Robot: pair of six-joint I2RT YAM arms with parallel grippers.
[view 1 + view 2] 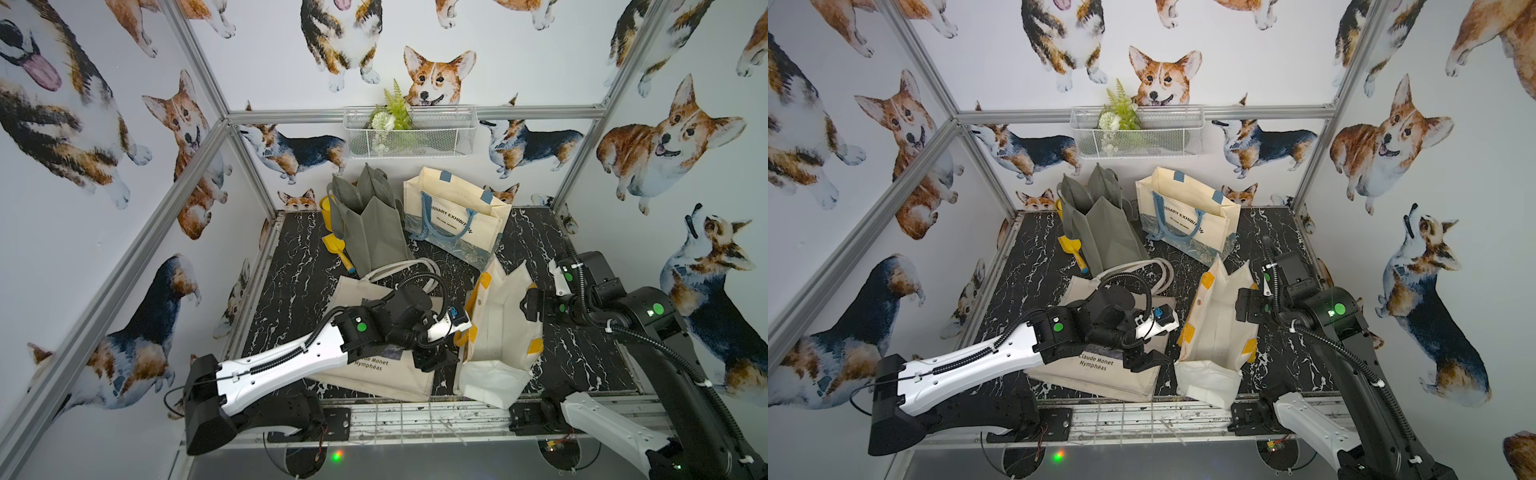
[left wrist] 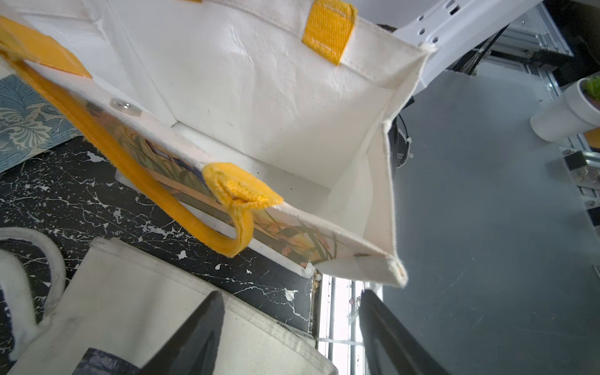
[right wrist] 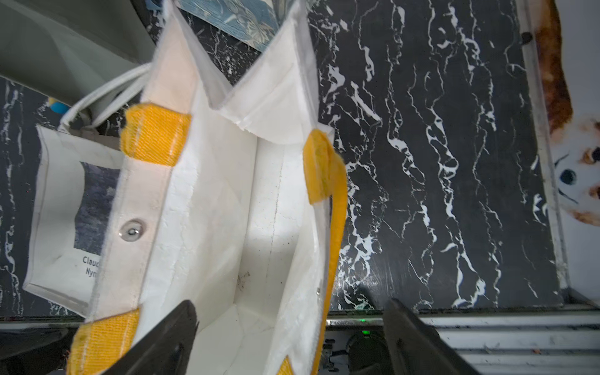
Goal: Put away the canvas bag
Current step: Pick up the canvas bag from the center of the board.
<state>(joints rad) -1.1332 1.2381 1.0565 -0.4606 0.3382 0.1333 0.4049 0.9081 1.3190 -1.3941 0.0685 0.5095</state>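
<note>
Left gripper (image 2: 291, 293): fingers apart, nothing between them; it hovers over a corner of the flat tote (image 1: 374, 382), just beside the canvas bag (image 1: 498, 328).
Flat tote: printed cream cloth, lying flat on the table (image 1: 291, 282) at front centre, under the left arm.
Canvas bag: white with yellow handles; it stands front right on the table, mouth open, and looks empty. We take it as the task's bag, since both grippers face it.
Right gripper (image 3: 292, 303): fingers wide apart, astride the bag's right long wall, one over the inside and one outside; clamped on nothing.
Step in hand: we judge a grasp of that rim. We would close on the stiff hem beside a handle patch, not on the loose yellow handle (image 3: 336, 233). The left gripper should take the opposite wall, so the bag lifts level and does not tip onto the tote.
Bearing: base down, mouth up. The mouth's long axis runs from the front rail (image 1: 415, 419) toward the back wall (image 1: 540, 75); the far gusset is creased inward.
Grey bag (image 1: 370, 232): upright, rear left.
Blue-handled bag (image 1: 453, 216): upright, rear centre.
Wire basket (image 1: 436, 141): on the back wall, holding greenery.
</note>
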